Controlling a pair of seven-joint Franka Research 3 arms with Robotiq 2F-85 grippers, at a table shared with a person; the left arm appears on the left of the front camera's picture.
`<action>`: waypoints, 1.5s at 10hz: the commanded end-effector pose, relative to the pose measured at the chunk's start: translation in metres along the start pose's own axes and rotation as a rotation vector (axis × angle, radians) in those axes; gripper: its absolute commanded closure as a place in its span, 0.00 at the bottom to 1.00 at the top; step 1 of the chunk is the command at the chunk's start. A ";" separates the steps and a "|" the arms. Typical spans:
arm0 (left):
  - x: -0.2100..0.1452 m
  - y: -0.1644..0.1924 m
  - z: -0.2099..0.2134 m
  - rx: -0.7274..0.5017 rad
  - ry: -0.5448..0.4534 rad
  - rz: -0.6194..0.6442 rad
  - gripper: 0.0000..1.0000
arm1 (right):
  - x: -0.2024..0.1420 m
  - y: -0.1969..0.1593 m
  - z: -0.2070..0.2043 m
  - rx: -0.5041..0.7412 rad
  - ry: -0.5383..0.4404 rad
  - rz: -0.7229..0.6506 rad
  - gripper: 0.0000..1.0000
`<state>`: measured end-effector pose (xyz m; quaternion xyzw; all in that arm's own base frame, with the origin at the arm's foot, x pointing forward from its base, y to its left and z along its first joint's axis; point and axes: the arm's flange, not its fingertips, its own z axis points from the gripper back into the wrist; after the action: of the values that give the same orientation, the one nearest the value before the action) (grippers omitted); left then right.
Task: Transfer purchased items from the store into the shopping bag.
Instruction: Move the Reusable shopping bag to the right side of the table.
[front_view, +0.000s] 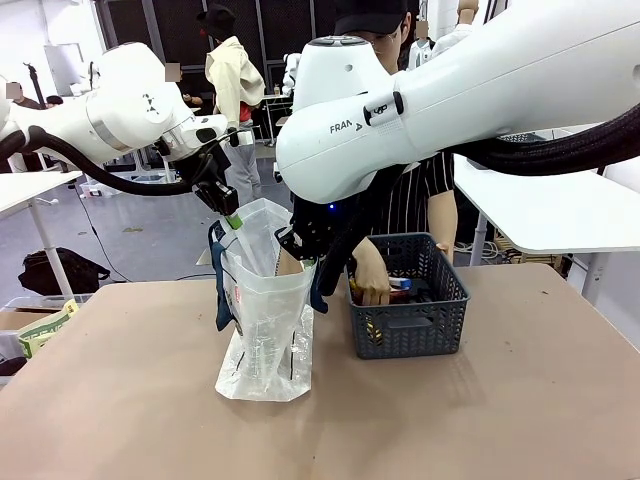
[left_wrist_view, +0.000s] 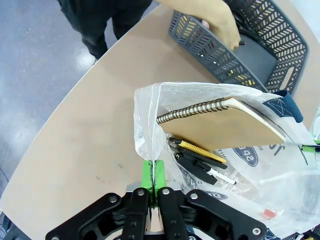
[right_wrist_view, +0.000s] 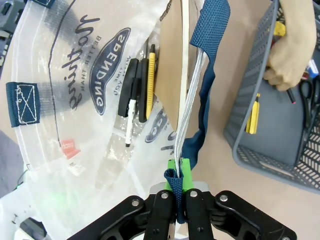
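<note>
Me: Left claw (left_wrist_view: 154, 167) first: its green pads are pinched tight on the thin plastic rim of the bag (left_wrist_view: 150, 110), with nothing else between them.

Asker: And the other one?

Me: Right claw (right_wrist_view: 179, 167) is clamped just as tight on a navy strap (right_wrist_view: 212, 30) together with the opposite rim. The mouth of the bag gapes between my two claws, and the bag stands on the bench (left_wrist_view: 85, 135) below them.

Asker: What's in it?

Me: Just beyond the left claw's tips a spiral notebook (left_wrist_view: 225, 125) leans inside. Under it lie a yellow cutter (left_wrist_view: 197, 150) and a marker (left_wrist_view: 220, 176), close against each other.

Asker: Where's the basket?

Me: It's a grey basket (left_wrist_view: 200, 47) on the bench, beyond the bag from the left claw and just beside the right claw's side of the bag. A person's hand (left_wrist_view: 220, 25) is down inside it among the goods. Near that hand I make out a second cutter (right_wrist_view: 254, 120), yellow too, lying on the basket floor. What the hand has hold of, I cannot tell.
</note>
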<state>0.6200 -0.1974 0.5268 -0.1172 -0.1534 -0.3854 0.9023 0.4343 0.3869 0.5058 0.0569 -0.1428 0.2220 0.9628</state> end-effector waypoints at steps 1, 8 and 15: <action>-0.005 -0.001 0.002 0.011 -0.006 0.003 1.00 | -0.001 0.000 0.002 0.001 -0.002 -0.002 1.00; -0.005 -0.001 0.002 0.011 -0.006 0.003 1.00 | -0.001 0.000 0.002 0.001 -0.002 -0.002 1.00; -0.005 -0.001 0.002 0.011 -0.006 0.003 1.00 | -0.001 0.000 0.002 0.001 -0.002 -0.002 1.00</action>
<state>0.6200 -0.1974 0.5268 -0.1172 -0.1534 -0.3854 0.9023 0.4343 0.3869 0.5058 0.0569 -0.1428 0.2220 0.9628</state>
